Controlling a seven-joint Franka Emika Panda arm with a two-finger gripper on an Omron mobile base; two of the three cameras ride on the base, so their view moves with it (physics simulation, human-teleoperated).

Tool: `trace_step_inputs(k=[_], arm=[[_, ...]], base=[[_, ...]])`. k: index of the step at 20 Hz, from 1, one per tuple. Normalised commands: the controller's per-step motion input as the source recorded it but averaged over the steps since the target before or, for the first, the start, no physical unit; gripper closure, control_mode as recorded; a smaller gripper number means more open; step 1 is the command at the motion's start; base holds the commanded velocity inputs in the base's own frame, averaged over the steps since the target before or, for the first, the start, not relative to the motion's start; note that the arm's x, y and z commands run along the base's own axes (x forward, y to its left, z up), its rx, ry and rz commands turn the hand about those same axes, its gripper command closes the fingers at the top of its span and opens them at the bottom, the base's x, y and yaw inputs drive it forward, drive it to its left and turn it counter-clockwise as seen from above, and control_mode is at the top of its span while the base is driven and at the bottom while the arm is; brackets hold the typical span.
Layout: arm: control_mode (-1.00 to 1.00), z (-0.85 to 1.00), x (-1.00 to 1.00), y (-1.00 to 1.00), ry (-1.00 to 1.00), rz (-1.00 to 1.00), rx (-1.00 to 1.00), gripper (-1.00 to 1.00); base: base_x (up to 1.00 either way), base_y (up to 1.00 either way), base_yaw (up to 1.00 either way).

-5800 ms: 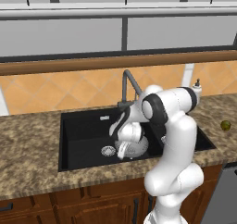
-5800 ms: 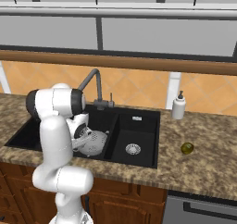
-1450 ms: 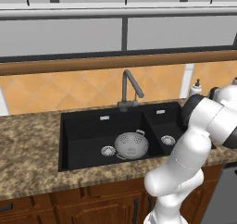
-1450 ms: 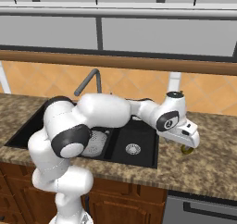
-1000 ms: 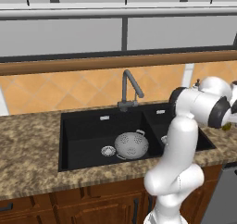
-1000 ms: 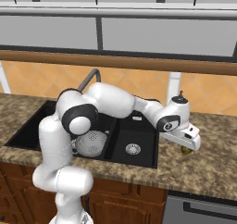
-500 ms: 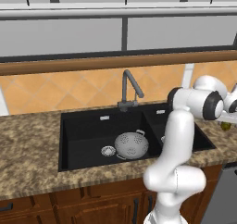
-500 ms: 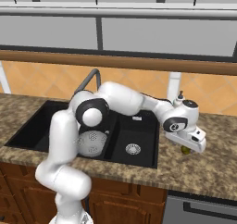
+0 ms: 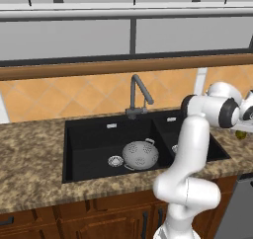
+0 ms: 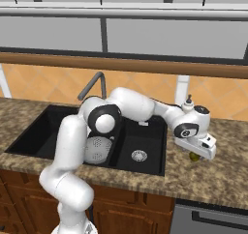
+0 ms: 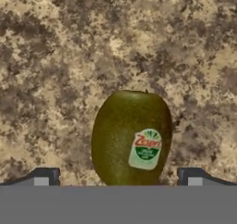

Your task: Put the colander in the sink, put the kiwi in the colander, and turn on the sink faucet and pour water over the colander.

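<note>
The kiwi (image 11: pixel 131 137), greenish-brown with a small sticker, lies on the speckled counter right of the sink (image 9: pixel 89 144). My gripper (image 11: pixel 118 177) is open and lowered over it, one fingertip (image 11: pixel 44 177) on each side and apart from the fruit. From the right base view the hand covers most of the kiwi (image 10: pixel 193 156) and the gripper (image 10: pixel 198 152) hangs just above the counter. The colander (image 9: pixel 140 154) sits upright in the larger left basin, partly behind my arm in the right base view (image 10: pixel 99 148). The sink faucet (image 9: pixel 136 92) stands behind the basins; no water shows.
A steel drain strainer (image 9: pixel 115 160) lies left of the colander, another (image 10: pixel 138 155) in the right basin. My arm stretches across the sink from left to right. The counter's front edge (image 10: pixel 203 199) is well below the kiwi. A tiled backsplash and a window sill run behind.
The arm has stretched further right, and the hand has come down over the kiwi. The jaws have stayed open. The colander has not moved.
</note>
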Motion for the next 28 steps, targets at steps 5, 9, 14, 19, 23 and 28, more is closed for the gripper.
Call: trace_step_inputs(k=[5, 9, 14, 19, 23, 28], arm=[[-1.0, -0.18, 0.22, 0.0, 0.0, 0.0, 0.0, -1.0], [-1.0, -0.23, 0.01, 0.0, 0.0, 0.0, 0.0, -1.0], [-1.0, -0.22, 0.0, 0.0, 0.0, 0.0, 0.0, -1.0], [-1.0, -0.24, 0.0, 0.0, 0.0, 0.0, 0.0, 1.0], [-1.0, -0.12, 0.0, 0.0, 0.0, 0.0, 0.0, 1.0], [-1.0, -0.01, 0.0, 0.01, 0.0, 0.0, 0.0, 1.0]], base=[[0.0, 0.0, 0.0], [0.0, 0.0, 0.0], [0.0, 0.0, 0.0], [0.0, 0.0, 0.0], [0.0, 0.0, 0.0], [0.0, 0.0, 0.0]])
